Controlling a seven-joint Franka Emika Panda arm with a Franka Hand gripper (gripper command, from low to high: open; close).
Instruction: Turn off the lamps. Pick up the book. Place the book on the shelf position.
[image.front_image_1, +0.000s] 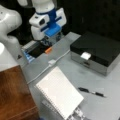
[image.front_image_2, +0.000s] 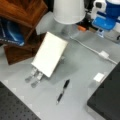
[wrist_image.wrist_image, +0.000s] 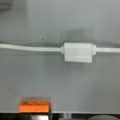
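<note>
While the grey table (image.front_image_1: 100, 105) carries most of the clutter, the gripper (image.front_image_1: 51, 40) hangs above its far edge in a front view, blue-and-white, just over a small orange block (image.front_image_1: 48, 50); whether its jaws are wide or narrow cannot be told. A thin white cable (image.front_image_1: 40, 73) runs across the table with a white rectangular inline switch (image.front_image_1: 52, 62) on it. In the wrist view that switch (wrist_image.wrist_image: 77, 52) sits mid-frame on the cable (wrist_image.wrist_image: 30, 47), with the orange block (wrist_image.wrist_image: 34, 105) at the bottom edge.

A flat black box with a white label (image.front_image_1: 96, 51) stands at a front view's right, and a small black pen (image.front_image_1: 91, 92) lies between it and the bottom edge. A white lampshade (image.front_image_2: 68, 10) stands at the top of a front view, with the orange block (image.front_image_2: 81, 28) and the gripper (image.front_image_2: 107, 22) to its right.

The large white spiral-bound notebook (image.front_image_1: 60, 93) lies well apart from the gripper, nearer a front view's bottom than the switch. It appears tilted, propped on a small metal stand (image.front_image_2: 33, 76), with its wire binding along the lower-left long edge. In a front view its long axis (image.front_image_2: 50, 53) runs from upper right to lower left.

The big dark reddish-brown wooden block (image.front_image_1: 13, 95) stands just beside the notebook at a front view's left, its flat top bare; it shows also at upper left (image.front_image_2: 22, 12).
</note>
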